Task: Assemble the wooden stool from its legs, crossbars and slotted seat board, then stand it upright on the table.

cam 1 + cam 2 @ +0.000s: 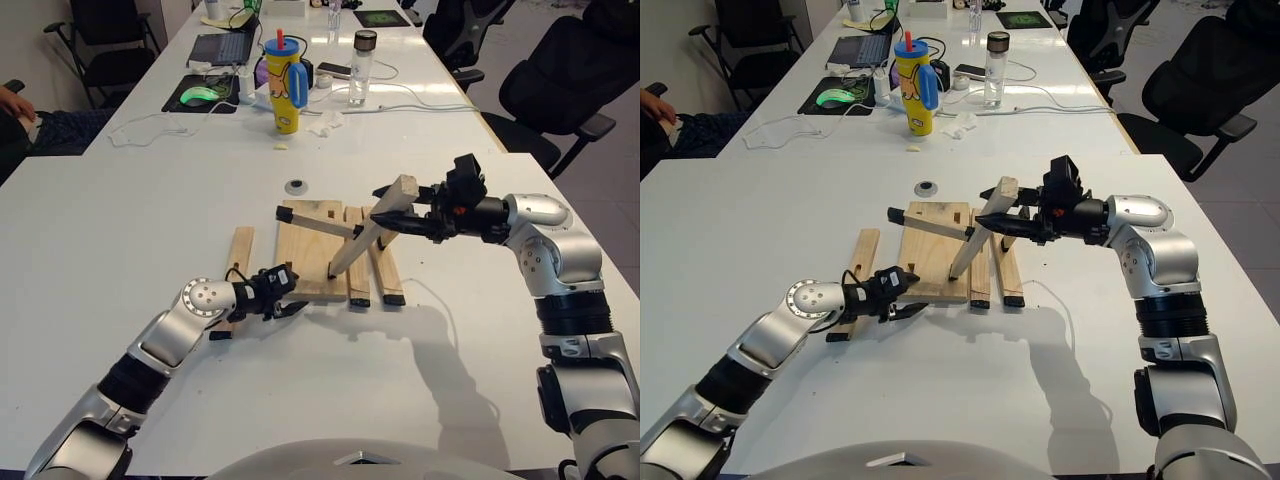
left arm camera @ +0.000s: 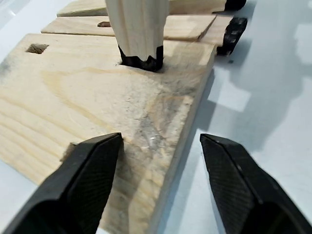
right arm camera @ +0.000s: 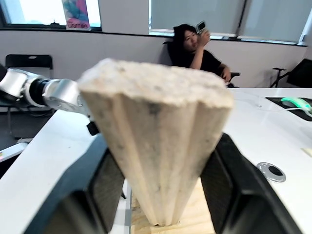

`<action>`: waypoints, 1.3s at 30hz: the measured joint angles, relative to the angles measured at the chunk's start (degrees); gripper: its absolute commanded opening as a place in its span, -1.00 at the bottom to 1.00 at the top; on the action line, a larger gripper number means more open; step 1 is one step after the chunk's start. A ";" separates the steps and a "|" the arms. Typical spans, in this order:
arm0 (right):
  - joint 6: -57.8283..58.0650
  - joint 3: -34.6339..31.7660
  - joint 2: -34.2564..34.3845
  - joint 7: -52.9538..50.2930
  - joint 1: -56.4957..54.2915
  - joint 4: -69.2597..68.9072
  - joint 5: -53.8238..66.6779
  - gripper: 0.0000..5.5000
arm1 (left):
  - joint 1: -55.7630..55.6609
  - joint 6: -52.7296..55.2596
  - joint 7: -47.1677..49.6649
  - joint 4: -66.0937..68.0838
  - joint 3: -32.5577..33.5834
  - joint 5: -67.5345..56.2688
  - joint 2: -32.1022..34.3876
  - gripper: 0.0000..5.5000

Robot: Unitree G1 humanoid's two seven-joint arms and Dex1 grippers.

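Observation:
The slotted seat board [image 1: 300, 255] lies flat on the white table [image 1: 150, 230], with a thin crossbar [image 1: 312, 222] sticking out above it from the held leg. My right gripper [image 1: 392, 220] is shut on a wooden leg [image 1: 365, 235], which tilts with its black-capped lower end [image 2: 141, 57] pressed on the board near its right edge. In the right wrist view the fingers [image 3: 105, 190] clamp that leg [image 3: 156, 141] from both sides. My left gripper [image 1: 288, 306] stands open at the board's near corner [image 2: 161, 146], one finger [image 2: 90, 180] over the wood and the other over the table.
Two more legs [image 1: 372, 268] lie just right of the board, and a loose wooden piece [image 1: 238, 255] lies to its left. A cable grommet [image 1: 296, 186] sits behind the board. Farther back stand a yellow cup [image 1: 284, 85], a bottle [image 1: 360, 65] and a laptop [image 1: 222, 45].

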 measured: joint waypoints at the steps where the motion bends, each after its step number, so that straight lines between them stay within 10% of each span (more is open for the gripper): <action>1: 0.32 0.15 -0.28 0.66 -0.52 0.39 -0.36 -0.26 | -0.09 -0.31 -0.04 0.19 -0.11 0.66 -0.15 0.09; 39: -0.12 3.95 -4.07 7.45 -8.18 6.83 -6.57 -0.26 | 0.58 -1.59 -0.37 2.40 1.20 4.98 -4.91 0.09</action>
